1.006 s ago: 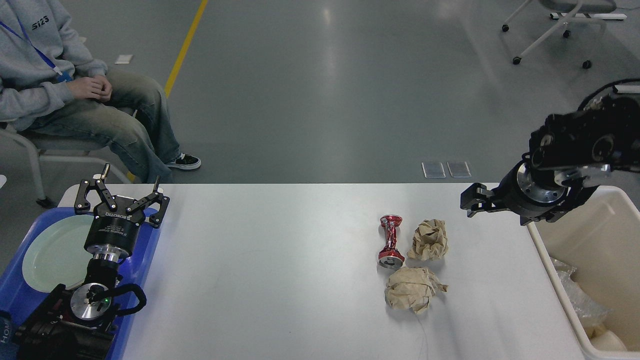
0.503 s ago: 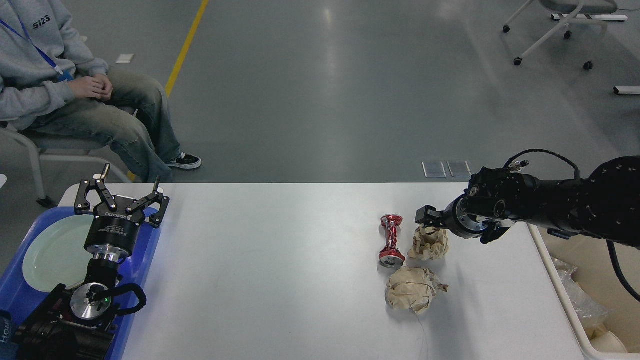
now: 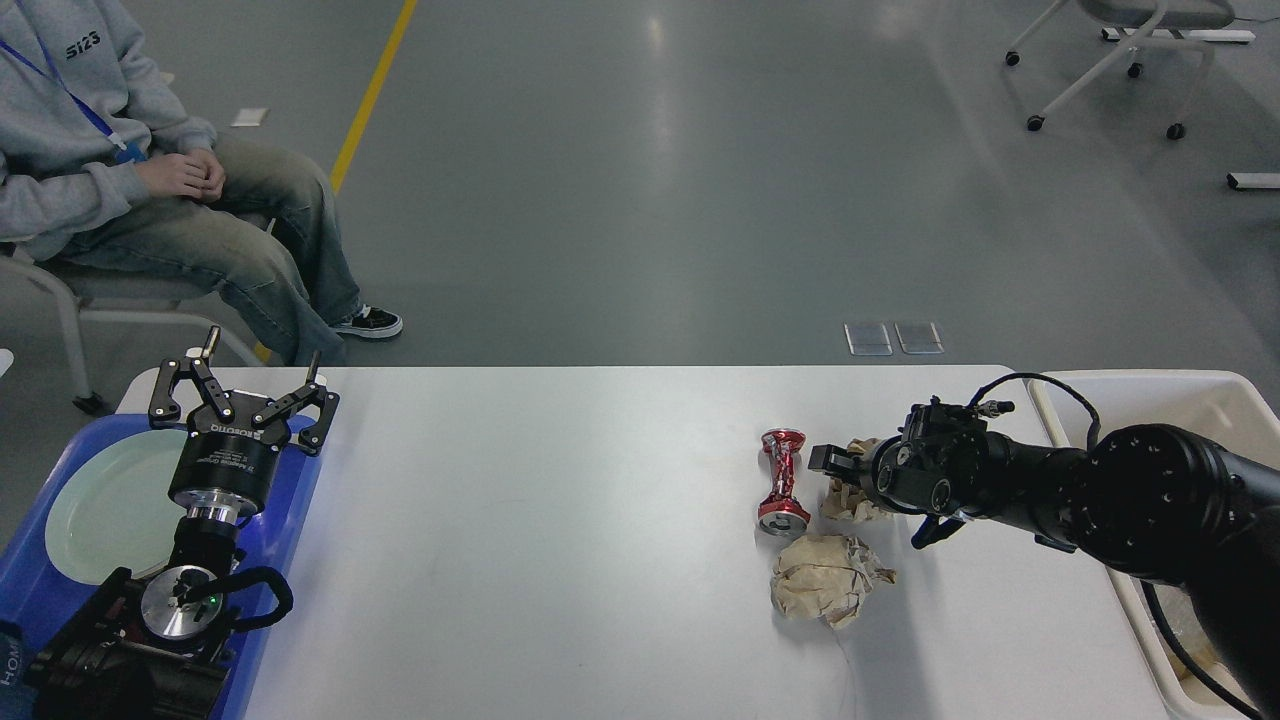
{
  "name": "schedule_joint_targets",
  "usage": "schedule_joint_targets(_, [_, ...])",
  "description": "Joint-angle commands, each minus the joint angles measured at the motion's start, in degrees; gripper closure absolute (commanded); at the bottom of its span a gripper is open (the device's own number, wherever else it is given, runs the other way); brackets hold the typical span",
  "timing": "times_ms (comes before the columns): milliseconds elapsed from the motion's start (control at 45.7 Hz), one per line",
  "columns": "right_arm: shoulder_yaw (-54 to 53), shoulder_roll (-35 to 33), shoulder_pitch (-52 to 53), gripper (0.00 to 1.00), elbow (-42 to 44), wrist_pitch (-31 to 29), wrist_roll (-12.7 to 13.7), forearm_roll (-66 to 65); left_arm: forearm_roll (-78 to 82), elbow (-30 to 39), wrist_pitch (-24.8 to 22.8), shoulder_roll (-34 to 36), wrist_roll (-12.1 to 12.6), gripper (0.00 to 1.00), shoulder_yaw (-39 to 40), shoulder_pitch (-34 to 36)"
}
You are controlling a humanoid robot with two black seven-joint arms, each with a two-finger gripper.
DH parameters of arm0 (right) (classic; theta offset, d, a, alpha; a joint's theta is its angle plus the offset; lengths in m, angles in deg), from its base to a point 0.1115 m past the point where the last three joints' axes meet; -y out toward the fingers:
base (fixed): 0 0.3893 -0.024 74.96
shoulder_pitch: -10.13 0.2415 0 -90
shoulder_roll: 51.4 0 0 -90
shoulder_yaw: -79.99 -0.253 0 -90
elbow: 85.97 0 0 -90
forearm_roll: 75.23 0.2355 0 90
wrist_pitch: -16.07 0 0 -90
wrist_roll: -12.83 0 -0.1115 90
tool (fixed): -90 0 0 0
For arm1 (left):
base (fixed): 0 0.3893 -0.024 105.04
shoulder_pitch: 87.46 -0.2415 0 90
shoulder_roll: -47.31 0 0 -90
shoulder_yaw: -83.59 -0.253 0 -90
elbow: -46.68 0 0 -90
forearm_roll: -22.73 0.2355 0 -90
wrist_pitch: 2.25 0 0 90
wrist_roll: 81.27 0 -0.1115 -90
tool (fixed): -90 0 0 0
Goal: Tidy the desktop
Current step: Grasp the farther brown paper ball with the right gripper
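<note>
A crumpled paper ball lies nearest on the desktop. Beyond, the right gripper reaches a second wad beside a crushed red can; its fingers are indistinct. The left gripper is spread wide above the blue tray.

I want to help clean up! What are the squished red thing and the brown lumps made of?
The squished red can looks like thin shiny metal: its end gleams silver and its middle is pinched in. The two brown lumps look like matte crumpled paper, full of sharp creases. The right claw is at the farther lump.
</note>
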Motion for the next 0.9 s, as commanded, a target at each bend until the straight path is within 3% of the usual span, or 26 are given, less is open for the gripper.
schedule_joint_targets(0, [-0.1, 0.1, -1.4, 0.00, 0.7, 1.3, 0.0, -0.1, 0.0, 0.0, 0.0, 0.0, 0.0, 0.04, 0.0, 0.0])
schedule_joint_targets(66, [-0.1, 0.1, -1.6, 0.00, 1.1, 1.9, -0.1, -0.1, 0.1, 0.0, 0.0, 0.0, 0.0, 0.04, 0.0, 0.0])
schedule_joint_targets(131, [-0.2, 0.0, -1.7, 0.14, 0.6, 1.9, 0.0, -0.2, 0.0, 0.0, 0.0, 0.0, 0.0, 0.04, 0.0, 0.0])
schedule_joint_targets(175, [-0.2, -0.2, -1.7, 0.30, 0.2, 1.6, 0.0, -0.2, 0.1, 0.0, 0.0, 0.0, 0.0, 0.04, 0.0, 0.0])
schedule_joint_targets(262, [-0.6, -0.5, -2.1, 0.86, -0.1, 1.7, 0.0, 1.2, 0.0, 0.0, 0.0, 0.0, 0.0, 0.04, 0.0, 0.0])
schedule_joint_targets(284, [-0.8, -0.6, -2.1, 0.97, -0.3, 1.9, 0.1, 1.2, 0.1, 0.0, 0.0, 0.0, 0.0, 0.04, 0.0, 0.0])
schedule_joint_targets(306, [-0.9, -0.7, -2.2, 1.00, -0.7, 2.1, 0.1, 1.2, 0.0, 0.0, 0.0, 0.0, 0.0, 0.04, 0.0, 0.0])
schedule_joint_targets(459, [-2.2, -1.2, -1.7, 1.00, -2.0, 2.9, 0.1, 6.2, 0.0, 0.0, 0.0, 0.0, 0.0, 0.04, 0.0, 0.0])
schedule_joint_targets(634, [-1.8, -3.4, -0.9, 1.00, -4.7, 9.4, 0.0, 11.5, 0.0, 0.0, 0.0, 0.0, 0.0, 0.04, 0.0, 0.0])
schedule_joint_targets(875, [-1.1, -6.2, 1.4, 1.00, -7.7, 8.6, 0.2, 11.4, 0.1, 0.0, 0.0, 0.0, 0.0, 0.04, 0.0, 0.0])
